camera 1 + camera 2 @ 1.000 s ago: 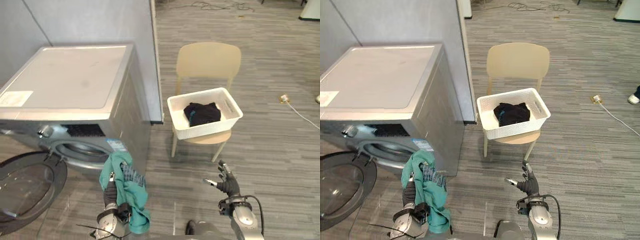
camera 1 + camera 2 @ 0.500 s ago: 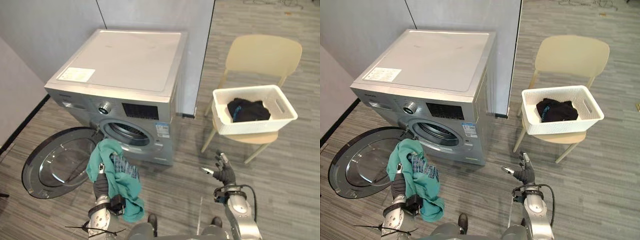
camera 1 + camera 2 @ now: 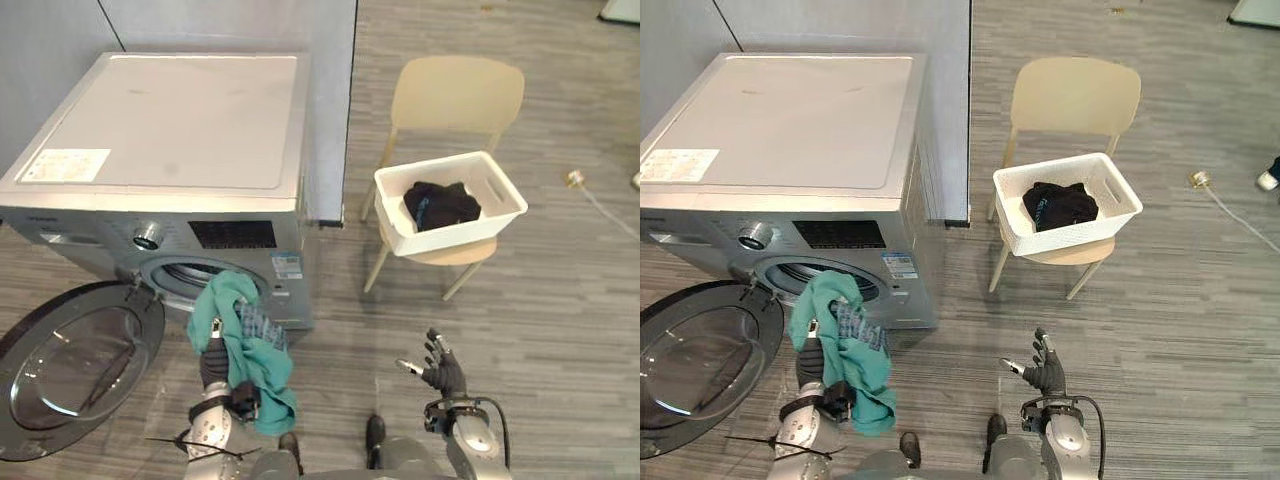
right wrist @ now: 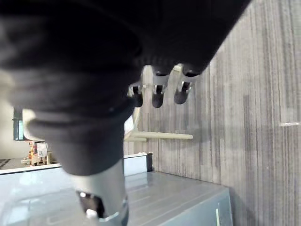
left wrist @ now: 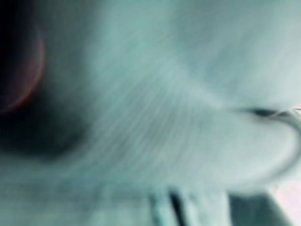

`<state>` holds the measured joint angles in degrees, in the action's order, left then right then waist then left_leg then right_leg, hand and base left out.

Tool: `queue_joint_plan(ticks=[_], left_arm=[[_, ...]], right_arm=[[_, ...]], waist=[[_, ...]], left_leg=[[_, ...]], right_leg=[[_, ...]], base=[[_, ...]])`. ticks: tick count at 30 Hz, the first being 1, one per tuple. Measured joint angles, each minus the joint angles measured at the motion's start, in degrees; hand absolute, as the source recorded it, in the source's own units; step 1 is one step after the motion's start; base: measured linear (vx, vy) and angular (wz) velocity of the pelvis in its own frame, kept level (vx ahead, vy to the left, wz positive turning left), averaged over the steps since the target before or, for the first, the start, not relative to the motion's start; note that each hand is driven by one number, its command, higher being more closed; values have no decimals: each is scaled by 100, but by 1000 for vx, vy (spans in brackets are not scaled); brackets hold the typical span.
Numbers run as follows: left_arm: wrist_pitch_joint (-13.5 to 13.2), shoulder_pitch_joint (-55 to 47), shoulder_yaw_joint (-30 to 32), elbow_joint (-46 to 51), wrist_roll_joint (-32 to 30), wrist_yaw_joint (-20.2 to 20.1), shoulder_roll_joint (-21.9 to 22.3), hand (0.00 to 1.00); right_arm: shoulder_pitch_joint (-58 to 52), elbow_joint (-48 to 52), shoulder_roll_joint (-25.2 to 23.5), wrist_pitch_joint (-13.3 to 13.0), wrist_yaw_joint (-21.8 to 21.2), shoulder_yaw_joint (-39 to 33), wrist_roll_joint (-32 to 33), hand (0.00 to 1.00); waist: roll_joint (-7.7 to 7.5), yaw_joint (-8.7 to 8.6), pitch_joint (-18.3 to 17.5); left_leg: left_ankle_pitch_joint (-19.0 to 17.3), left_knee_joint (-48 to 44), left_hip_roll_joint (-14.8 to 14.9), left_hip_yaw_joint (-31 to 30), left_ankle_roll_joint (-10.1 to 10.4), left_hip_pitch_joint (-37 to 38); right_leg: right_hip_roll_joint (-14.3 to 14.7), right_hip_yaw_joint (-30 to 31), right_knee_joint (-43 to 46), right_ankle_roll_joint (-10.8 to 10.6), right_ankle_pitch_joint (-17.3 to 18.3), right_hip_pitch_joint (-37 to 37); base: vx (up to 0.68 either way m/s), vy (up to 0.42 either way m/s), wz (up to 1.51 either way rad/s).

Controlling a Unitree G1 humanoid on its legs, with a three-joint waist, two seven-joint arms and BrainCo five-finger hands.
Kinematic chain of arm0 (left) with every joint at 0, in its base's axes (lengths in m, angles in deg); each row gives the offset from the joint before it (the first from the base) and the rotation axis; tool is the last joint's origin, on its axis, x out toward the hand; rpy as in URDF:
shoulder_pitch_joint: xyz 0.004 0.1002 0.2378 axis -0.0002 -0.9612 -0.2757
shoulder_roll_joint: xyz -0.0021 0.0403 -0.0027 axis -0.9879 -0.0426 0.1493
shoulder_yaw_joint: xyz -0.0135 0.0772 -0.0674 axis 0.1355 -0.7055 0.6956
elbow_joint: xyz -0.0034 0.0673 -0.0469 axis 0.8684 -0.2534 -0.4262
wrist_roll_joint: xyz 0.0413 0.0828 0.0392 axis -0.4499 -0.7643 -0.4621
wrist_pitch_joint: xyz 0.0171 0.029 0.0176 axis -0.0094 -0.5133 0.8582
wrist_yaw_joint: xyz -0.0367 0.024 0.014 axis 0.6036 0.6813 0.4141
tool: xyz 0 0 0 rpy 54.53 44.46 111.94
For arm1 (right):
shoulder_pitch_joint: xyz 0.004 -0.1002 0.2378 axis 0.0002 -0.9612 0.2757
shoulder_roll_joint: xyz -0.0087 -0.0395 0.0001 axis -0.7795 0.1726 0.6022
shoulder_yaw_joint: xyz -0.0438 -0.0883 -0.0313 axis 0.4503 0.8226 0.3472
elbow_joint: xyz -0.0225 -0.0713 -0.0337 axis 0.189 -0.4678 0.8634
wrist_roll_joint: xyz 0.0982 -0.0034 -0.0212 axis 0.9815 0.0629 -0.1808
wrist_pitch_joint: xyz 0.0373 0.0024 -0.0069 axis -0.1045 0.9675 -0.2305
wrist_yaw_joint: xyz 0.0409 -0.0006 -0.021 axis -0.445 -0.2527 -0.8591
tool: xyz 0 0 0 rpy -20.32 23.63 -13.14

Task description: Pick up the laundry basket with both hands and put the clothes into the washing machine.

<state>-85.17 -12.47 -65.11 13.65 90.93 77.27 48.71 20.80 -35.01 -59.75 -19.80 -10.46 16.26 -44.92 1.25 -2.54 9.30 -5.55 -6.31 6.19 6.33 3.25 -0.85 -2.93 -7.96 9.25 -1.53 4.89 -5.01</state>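
- The robot's left hand (image 3: 214, 372) is raised before the washing machine (image 3: 170, 150) with a teal garment (image 3: 243, 345) draped over it; the cloth hangs down on both sides of the hand
- In the left wrist view the teal cloth (image 5: 178, 117) lies right against the camera, and the hand is clenched on the garment
- The garment sits just in front of the machine's round drum opening (image 3: 188, 274), outside it; from the head views its top edge overlaps the lower rim of the opening, and whether the two touch cannot be told
- The machine's round glass door (image 3: 70, 365) stands swung wide open to the robot's left, low over the grey wood-patterned floor (image 3: 560, 300)
- The right hand (image 3: 440, 372) hangs over bare floor, well apart from the machine, released and grasping nothing; its fingers (image 4: 157, 92) show straight and spread in the right wrist view
- The white laundry basket (image 3: 455, 236) rests on the seat of a pale wooden chair (image 3: 458, 95) to the right of the machine, well apart from both hands
- A bundle of dark clothes (image 3: 440, 203) lies inside the basket
- A grey partition (image 3: 230, 25) stands behind the machine, and a white cable (image 3: 600, 212) trails across the floor beyond the chair
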Motion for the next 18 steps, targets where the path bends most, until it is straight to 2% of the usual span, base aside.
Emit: queue_joint_plan(ticks=[3, 4, 8, 10, 11, 18], left_arm=[[2, -8, -25, 1, -9, -30, 5, 100], [4, -14, -9, 0, -9, -40, 14, 100], [7, -81, -15, 1, -9, -132, 60, 100], [10, -156, -23, 1, -9, -132, 72, 100], [19, -456, -85, -20, -9, -131, 177, 100], [26, -443, -104, -29, -5, -129, 171, 100]], right_arm=[[-117, 194, -2, -1, -43, 8, 420, 0], [-133, 312, -15, -11, -126, 24, 808, 0], [-284, 615, -9, -50, -153, 72, 1255, 0], [-381, 639, -22, -55, -158, 120, 1280, 0], [-622, 630, -109, -54, -263, 243, 1270, 0], [-603, 405, -107, -54, -259, 211, 1270, 0]], waist=[[7, 37, -3], [1, 41, -6], [10, 107, -41], [19, 171, -142], [2, 350, -650], [4, 347, -652]], left_leg=[[31, 161, 52, 24, 21, 143], [46, 205, 72, 31, 46, 168], [66, 232, 74, 13, 78, 175], [71, 245, 72, 5, 83, 175], [130, 435, 76, -39, 127, 341], [112, 429, 98, 11, 108, 362]], right_leg=[[68, 0, -76, 13, 13, 122], [75, -9, -82, 13, 13, 135], [75, -92, -94, 9, 17, 179], [72, -111, -95, 3, 21, 185], [66, -175, -234, -18, 50, 370], [65, -139, -211, -17, 82, 360]], base=[[6, -46, 0], [-9, -30, 4], [-18, -16, 9], [-3, -8, 5], [0, 0, 0], [0, 0, -2]])
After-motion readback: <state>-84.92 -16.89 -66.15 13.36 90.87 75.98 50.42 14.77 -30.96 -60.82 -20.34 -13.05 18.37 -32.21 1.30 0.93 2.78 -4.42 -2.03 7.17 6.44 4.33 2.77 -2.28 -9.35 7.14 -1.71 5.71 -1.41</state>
